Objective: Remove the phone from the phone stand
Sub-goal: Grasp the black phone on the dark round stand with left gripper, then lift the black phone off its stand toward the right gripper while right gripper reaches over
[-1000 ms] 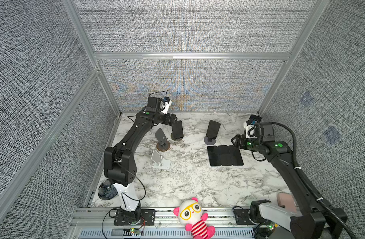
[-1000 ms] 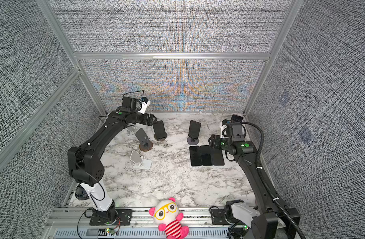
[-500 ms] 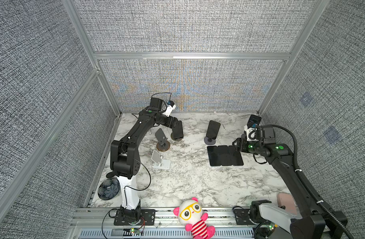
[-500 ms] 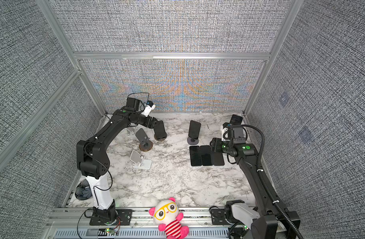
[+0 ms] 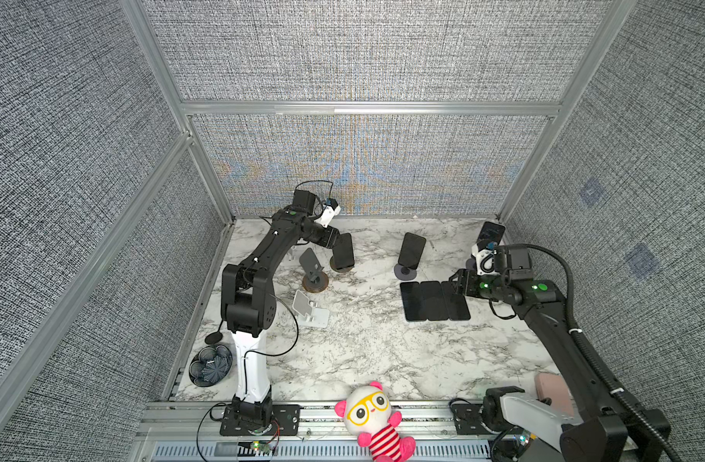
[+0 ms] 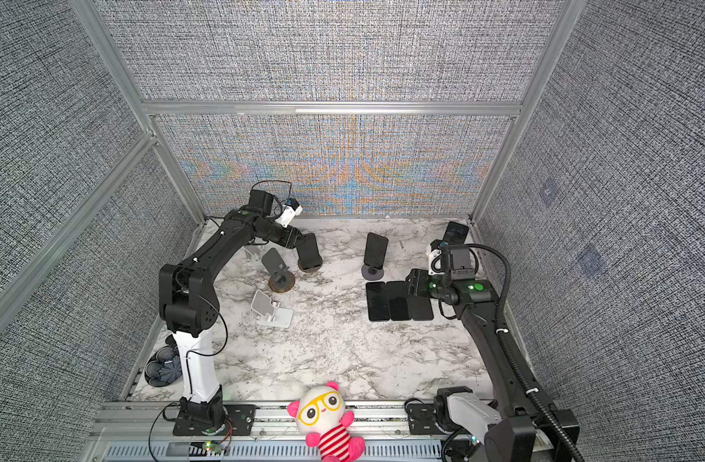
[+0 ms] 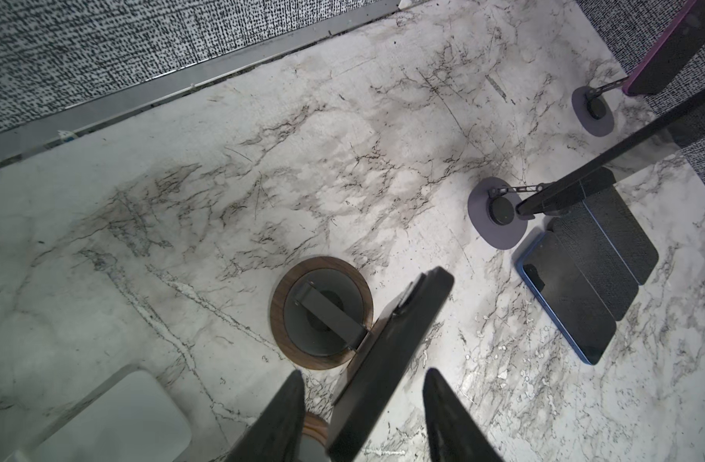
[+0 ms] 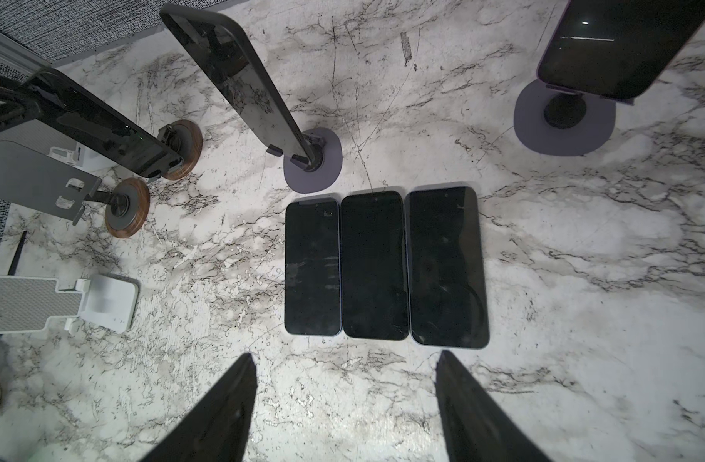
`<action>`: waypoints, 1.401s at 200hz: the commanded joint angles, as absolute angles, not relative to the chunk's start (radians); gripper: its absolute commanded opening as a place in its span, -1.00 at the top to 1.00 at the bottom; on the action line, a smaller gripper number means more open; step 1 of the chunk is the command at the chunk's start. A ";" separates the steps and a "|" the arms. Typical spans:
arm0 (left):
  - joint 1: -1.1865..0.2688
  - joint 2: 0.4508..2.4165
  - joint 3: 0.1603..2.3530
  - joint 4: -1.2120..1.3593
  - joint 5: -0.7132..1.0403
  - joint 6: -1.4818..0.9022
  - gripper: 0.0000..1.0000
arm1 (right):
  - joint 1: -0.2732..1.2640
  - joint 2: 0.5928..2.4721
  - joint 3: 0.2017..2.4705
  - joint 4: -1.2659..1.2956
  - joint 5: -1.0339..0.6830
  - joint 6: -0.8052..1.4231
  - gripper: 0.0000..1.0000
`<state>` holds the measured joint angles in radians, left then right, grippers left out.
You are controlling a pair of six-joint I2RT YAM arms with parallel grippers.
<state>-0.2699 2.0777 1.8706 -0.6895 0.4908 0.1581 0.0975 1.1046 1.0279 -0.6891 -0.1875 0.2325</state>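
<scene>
A dark phone (image 5: 344,250) (image 6: 310,250) leans upright on a phone stand with a round wooden base (image 7: 320,312) at the back left of the marble table. My left gripper (image 5: 334,240) (image 6: 298,240) (image 7: 362,374) reaches it from the left and straddles its upper edge. In the left wrist view the phone (image 7: 398,344) runs between the two fingers, with a strip of marble showing on each side, so the jaws are open around it. My right gripper (image 5: 460,282) (image 8: 344,358) hovers open and empty beside three flat phones (image 8: 382,264).
An empty grey stand (image 5: 312,266) and a white stand (image 5: 310,310) sit just in front of the left gripper. Two more phones stand on purple-based stands (image 5: 411,250) (image 5: 490,234). A plush toy (image 5: 372,416) lies at the front rail, and a dark ribbed bowl (image 5: 210,364) sits front left.
The left gripper's jaws have narrowed around the phone, and the left arm's elbow has swung inward. The right gripper dipped slightly, then held still.
</scene>
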 commanded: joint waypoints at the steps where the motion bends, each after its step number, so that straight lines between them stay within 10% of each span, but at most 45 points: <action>1: -0.268 2.085 1.883 -0.715 0.518 0.171 0.19 | 0.095 1.097 1.026 -0.686 -0.190 0.226 -0.40; 146: -0.266 2.072 1.921 -0.753 0.558 0.179 0.98 | 0.086 1.088 1.027 -0.702 -0.202 0.206 -0.40; 280: -0.436 1.817 1.882 -1.086 0.754 0.366 1.00 | 0.201 1.125 1.125 -0.644 -0.769 0.015 -0.34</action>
